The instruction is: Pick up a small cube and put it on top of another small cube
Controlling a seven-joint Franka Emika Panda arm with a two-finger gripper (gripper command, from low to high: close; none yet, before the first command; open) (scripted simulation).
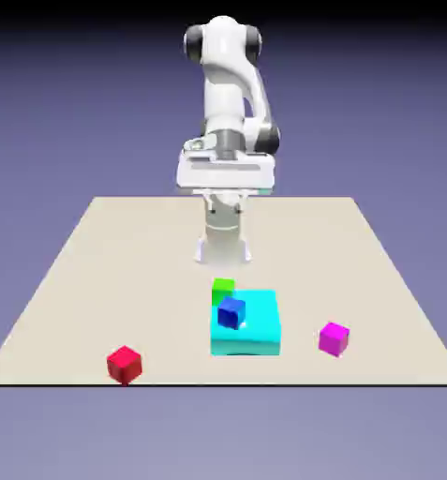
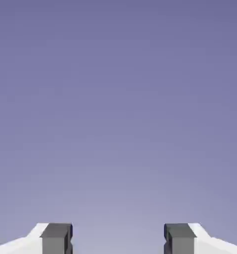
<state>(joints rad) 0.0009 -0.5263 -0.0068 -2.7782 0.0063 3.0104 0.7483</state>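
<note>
Beige table (image 1: 96, 272) carries every block near its front edge: a blue cube (image 1: 231, 312) on a large cyan block (image 1: 250, 328), a green cube (image 1: 224, 287) behind, red cube (image 1: 125, 364) and magenta cube (image 1: 334, 338) aside. High above and well back, the gripper (image 2: 118, 240) is spread, empty, facing only backdrop.

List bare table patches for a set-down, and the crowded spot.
Free: between red cube and cyan block; the far table on either side of the robot base. Crowded: green cube and blue cube at the cyan block; magenta cube nearby.
</note>
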